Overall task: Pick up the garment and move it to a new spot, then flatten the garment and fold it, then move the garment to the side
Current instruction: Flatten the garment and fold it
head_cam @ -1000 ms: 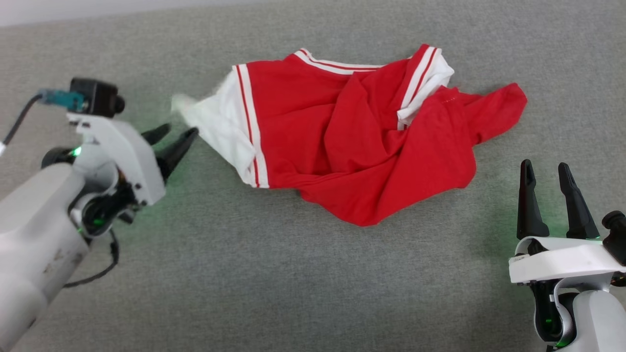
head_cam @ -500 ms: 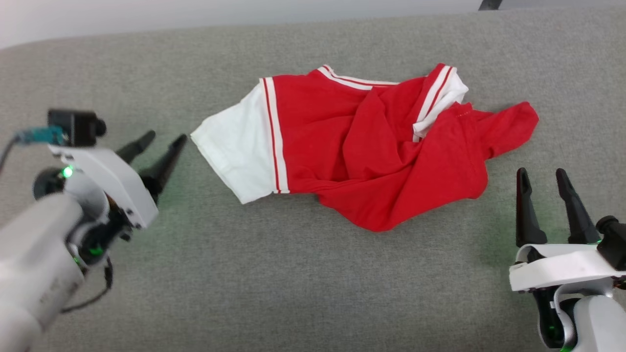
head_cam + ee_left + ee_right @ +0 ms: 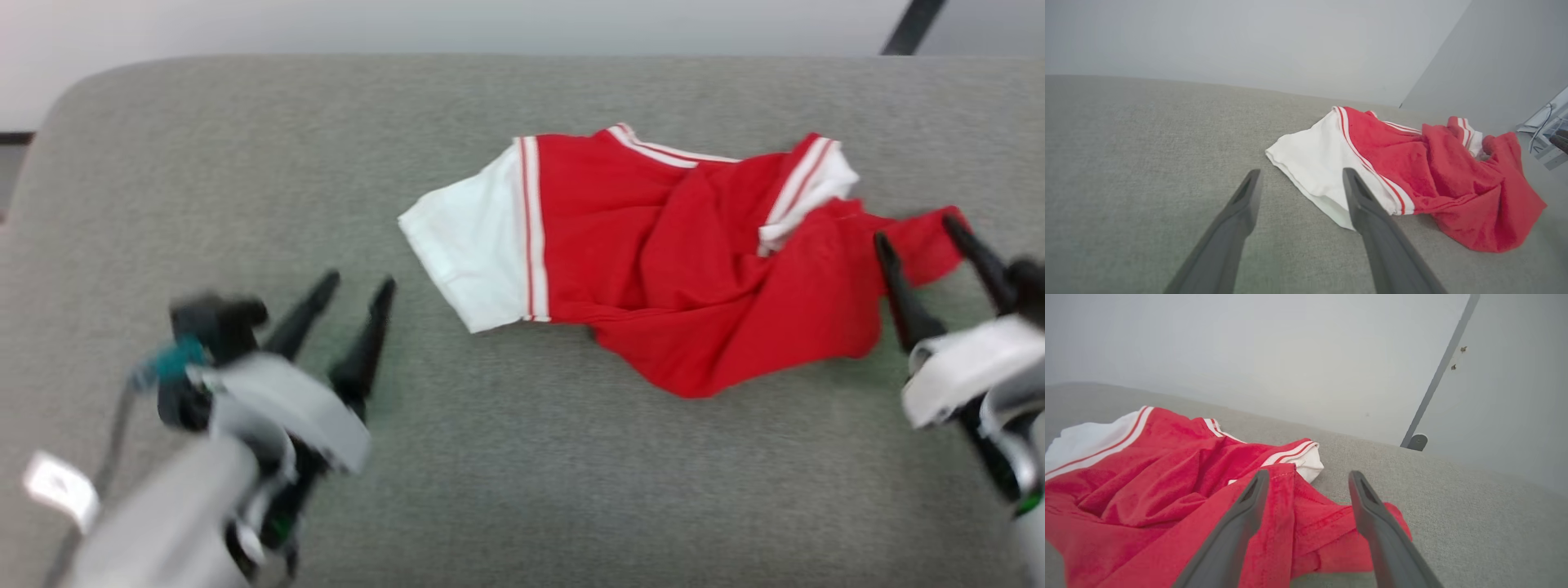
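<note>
Garment [image 3: 694, 269]: crumpled on grey worktop [image 3: 245, 163], white sleeve towards the left.
Left tool [image 3: 359, 282]: spread wide, empty, just short of that sleeve.
Right tool [image 3: 915, 229]: spread wide, empty; right wrist view shows red cloth beneath it, contact unclear.

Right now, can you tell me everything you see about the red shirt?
The garment is a red shirt of soft-looking cloth with white sleeves and red-and-white striped trim. It lies crumpled on the grey fabric surface, one white sleeve spread flat at its left end, the other bunched on top. The open right gripper straddles its red right corner; I cannot tell if it touches. The open left gripper is apart from it.
</note>
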Robot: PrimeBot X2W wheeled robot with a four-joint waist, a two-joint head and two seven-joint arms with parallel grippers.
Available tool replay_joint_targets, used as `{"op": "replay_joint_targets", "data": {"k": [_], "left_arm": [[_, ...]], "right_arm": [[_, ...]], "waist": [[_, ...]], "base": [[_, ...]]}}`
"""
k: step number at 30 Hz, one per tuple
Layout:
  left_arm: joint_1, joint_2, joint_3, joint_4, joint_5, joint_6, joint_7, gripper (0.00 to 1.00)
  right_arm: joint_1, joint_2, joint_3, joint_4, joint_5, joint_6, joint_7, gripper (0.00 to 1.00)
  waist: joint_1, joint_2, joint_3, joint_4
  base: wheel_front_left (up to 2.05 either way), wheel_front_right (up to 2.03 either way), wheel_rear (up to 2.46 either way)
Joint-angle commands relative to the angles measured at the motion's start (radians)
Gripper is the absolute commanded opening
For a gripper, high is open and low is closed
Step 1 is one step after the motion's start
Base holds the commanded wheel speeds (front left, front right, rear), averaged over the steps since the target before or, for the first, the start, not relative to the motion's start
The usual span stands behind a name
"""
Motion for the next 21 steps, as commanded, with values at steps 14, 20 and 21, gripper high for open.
{"op": "replay_joint_targets", "data": {"k": [14,20,21], "left_arm": [[0.338,-0.259,0.345,-0.133,0.375,-0.022,0.000,1.00],[0.357,-0.323,0.400,-0.093,0.425,-0.079,0.000,1.00],[0.357,-0.331,0.407,-0.085,0.433,-0.087,0.000,1.00]], "right_arm": [[-0.343,-0.299,0.314,0.081,0.307,-0.001,0.574,1.00],[-0.440,-0.348,0.414,0.138,0.365,-0.001,0.690,1.00],[-0.450,-0.353,0.423,0.151,0.372,-0.001,0.703,1.00]], "waist": [[0.0000,-0.0001,0.065,0.184],[0.0000,-0.0001,0.081,0.196],[0.0000,-0.0001,0.083,0.195]], "base": [[0.00,0.00,0.00],[0.00,0.00,0.00],[0.00,0.00,0.00]]}}
